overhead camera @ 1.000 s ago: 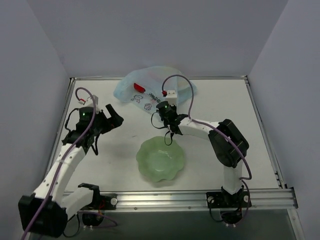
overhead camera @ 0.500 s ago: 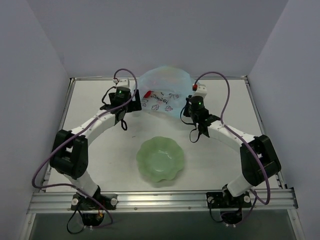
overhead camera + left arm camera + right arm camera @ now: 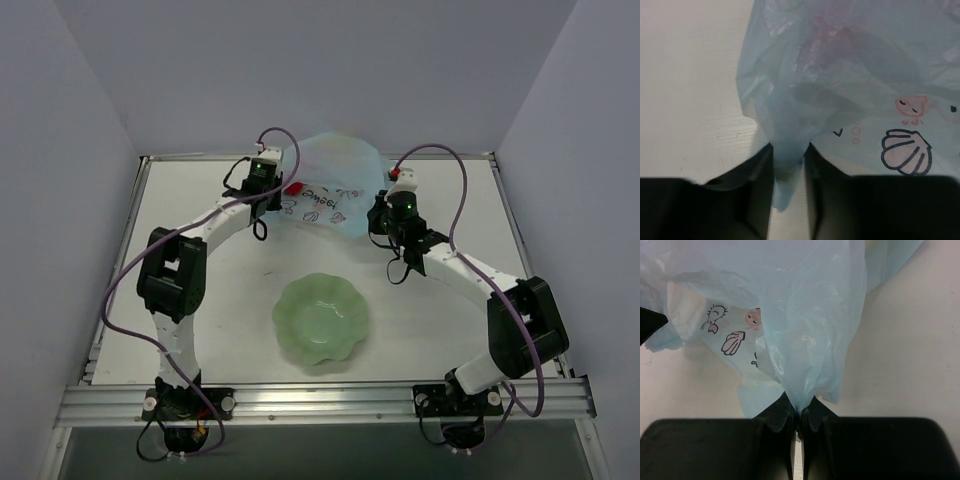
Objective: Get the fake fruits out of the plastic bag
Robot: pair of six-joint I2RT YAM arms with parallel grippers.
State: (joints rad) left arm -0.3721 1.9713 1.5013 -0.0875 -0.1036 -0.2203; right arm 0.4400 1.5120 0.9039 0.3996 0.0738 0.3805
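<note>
1. The plastic bag [image 3: 330,178] sits at the far middle of the worktop [image 3: 420,330], bulging up between the two arms.
2. The left arm [image 3: 215,222] reaches the bag's left edge. Its jaws stand narrow, and a bunched fold of the blue film fills the gap, touching both sides.
3. The right arm [image 3: 455,268] reaches the bag's right edge. Its jaws are pressed together on a pinch of film that fans out above them.
4. The white printed patch [image 3: 322,200] faces the camera, with a shell drawing [image 3: 905,150] on it.
5. A reddish blur [image 3: 827,30] shows through the film. One red fruit can be made out at the left of the printed patch.
6. A pale green bowl [image 3: 321,317] stands nearer the arm bases, well apart from the bag.
</note>
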